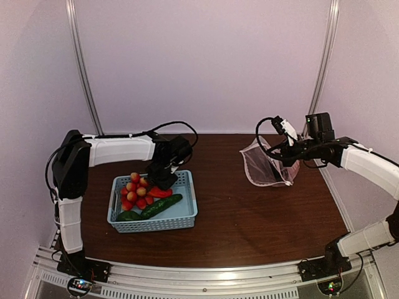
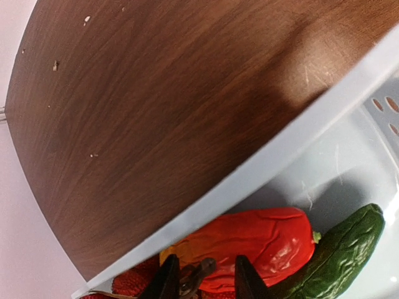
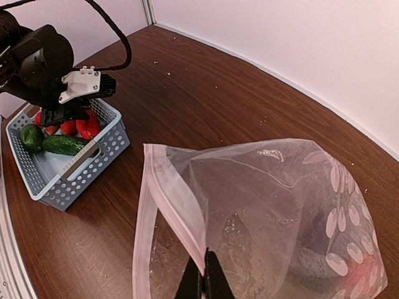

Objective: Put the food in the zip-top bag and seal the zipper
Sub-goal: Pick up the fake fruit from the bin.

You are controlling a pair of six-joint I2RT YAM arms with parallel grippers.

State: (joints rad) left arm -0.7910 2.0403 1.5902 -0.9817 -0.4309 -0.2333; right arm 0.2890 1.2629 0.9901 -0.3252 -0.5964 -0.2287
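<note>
The food lies in a light-blue basket: a cluster of red and orange lychees, a red pepper, a green cucumber and a small dark green piece. My left gripper reaches into the basket's far side. Its fingers stand apart just over the pepper's end, with a brown stem beside one finger. At the right, the clear dotted zip-top bag is held up off the table with its mouth agape. My right gripper is shut on the mouth edge at the pale zipper. A dark shape shows dimly through the bag's lower right.
The basket's pale rim runs close past the left fingers. Brown tabletop lies between basket and bag. White walls with metal rails stand behind and at both sides, the right one close to the bag.
</note>
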